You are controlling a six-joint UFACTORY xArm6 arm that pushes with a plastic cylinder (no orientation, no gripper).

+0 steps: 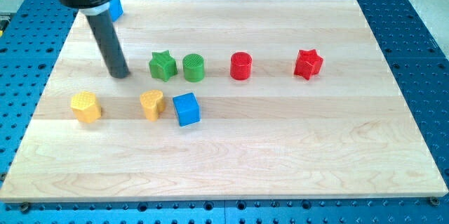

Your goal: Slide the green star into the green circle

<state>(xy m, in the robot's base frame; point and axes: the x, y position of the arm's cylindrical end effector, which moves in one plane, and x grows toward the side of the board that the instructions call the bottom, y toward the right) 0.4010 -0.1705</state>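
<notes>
My tip [121,76] rests on the pale wooden board [280,154], just to the view's left of the green star-shaped block [162,65].

The rod has no jaws and holds nothing; its end stands apart from the star by a small gap. The green star sits just beside the green round cylinder block [193,67], on its left, nearly touching. Further right in the same row stand a red cylinder block [240,65] and a red star block [308,63]. Below lie a yellow hexagonal block [85,107], a yellow heart-shaped block [151,104] and a blue cube [186,109]. A blue block [116,9] peeks out behind the rod's housing, shape unclear.
</notes>
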